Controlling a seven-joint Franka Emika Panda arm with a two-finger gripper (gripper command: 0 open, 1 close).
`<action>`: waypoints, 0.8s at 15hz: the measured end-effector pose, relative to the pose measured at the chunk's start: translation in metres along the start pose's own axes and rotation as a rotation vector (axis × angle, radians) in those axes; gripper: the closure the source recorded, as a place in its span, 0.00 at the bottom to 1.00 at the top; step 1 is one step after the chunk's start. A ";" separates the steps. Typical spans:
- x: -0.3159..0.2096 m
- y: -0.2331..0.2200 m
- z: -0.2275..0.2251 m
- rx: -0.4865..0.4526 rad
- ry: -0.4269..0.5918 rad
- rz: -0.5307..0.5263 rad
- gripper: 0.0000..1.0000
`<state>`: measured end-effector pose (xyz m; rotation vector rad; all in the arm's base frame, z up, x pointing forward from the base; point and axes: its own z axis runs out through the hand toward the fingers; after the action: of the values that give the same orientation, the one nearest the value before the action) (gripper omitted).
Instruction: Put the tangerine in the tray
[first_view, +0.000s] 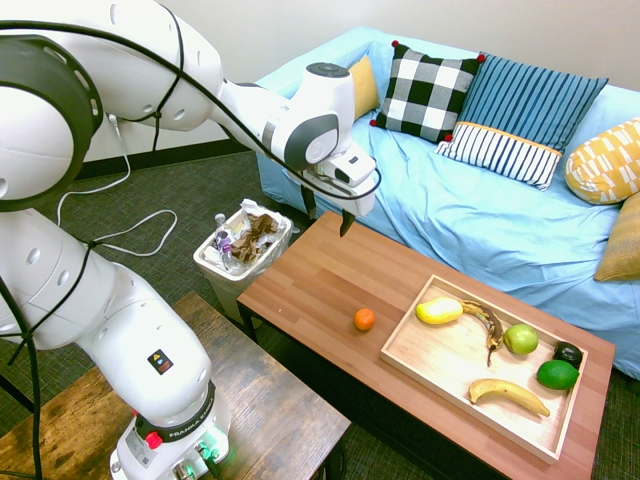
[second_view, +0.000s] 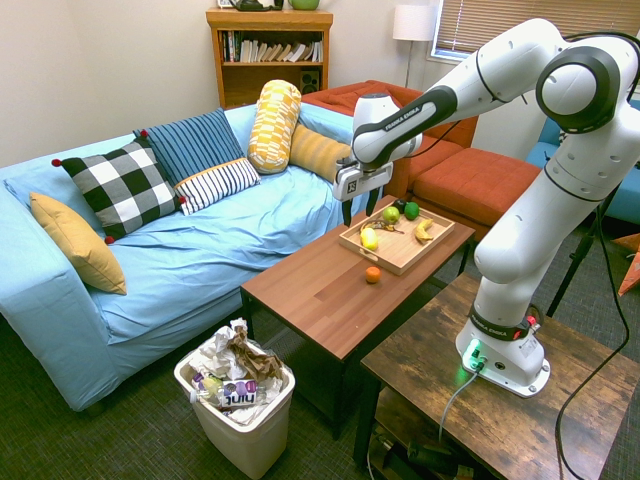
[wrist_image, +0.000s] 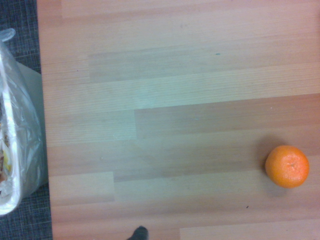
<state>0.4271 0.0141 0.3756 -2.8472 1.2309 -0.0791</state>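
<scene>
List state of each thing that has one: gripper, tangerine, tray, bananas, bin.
Gripper: fingers open, empty, above the table.
Tangerine: on the table, outside the tray.
Tray: on the table, holding fruit.
Yellow banana: unpeeled, in the tray.
Dark banana: browned, in the tray.
Bin: open, full of trash.

From my first exterior view, a matt, smooth pale-wood tray (first_view: 455, 372) lies at four o'clock; rumpled blue cloth covers the sofa (first_view: 420, 190) at one o'clock.
</scene>
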 end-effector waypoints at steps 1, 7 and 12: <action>0.001 -0.001 0.000 0.000 0.000 0.000 0.00; 0.035 0.026 0.020 0.002 -0.002 0.070 0.00; 0.068 0.050 0.068 0.013 -0.007 0.097 0.00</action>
<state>0.4409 -0.0685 0.3069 -2.7691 1.3603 -0.0743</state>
